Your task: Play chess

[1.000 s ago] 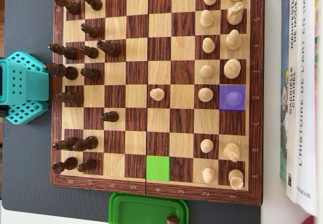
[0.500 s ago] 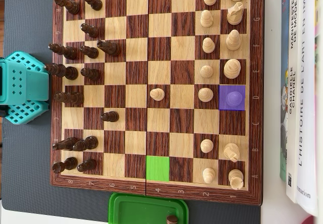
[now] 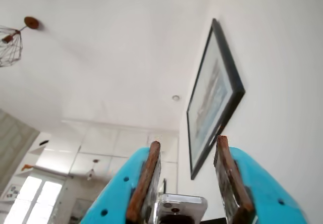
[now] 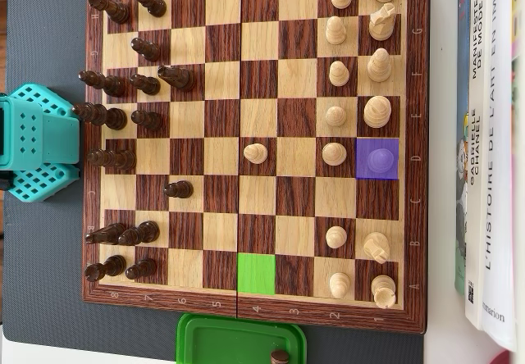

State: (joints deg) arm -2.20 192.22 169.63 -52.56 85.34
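In the wrist view the end effector (image 3: 186, 181) points up at the ceiling and a framed picture (image 3: 214, 95), with its two fingers apart and nothing between them. In the overhead view the chess board (image 4: 254, 147) lies on the worktop to the right of the teal arm base (image 4: 37, 143). The piece on the purple square (image 4: 378, 159) sits far across the board from it, and the green square (image 4: 256, 272) is nearer, by the bottom edge.

Books (image 4: 492, 159) lie beside a green container (image 4: 238, 339); a framed picture (image 3: 214, 98) hangs.
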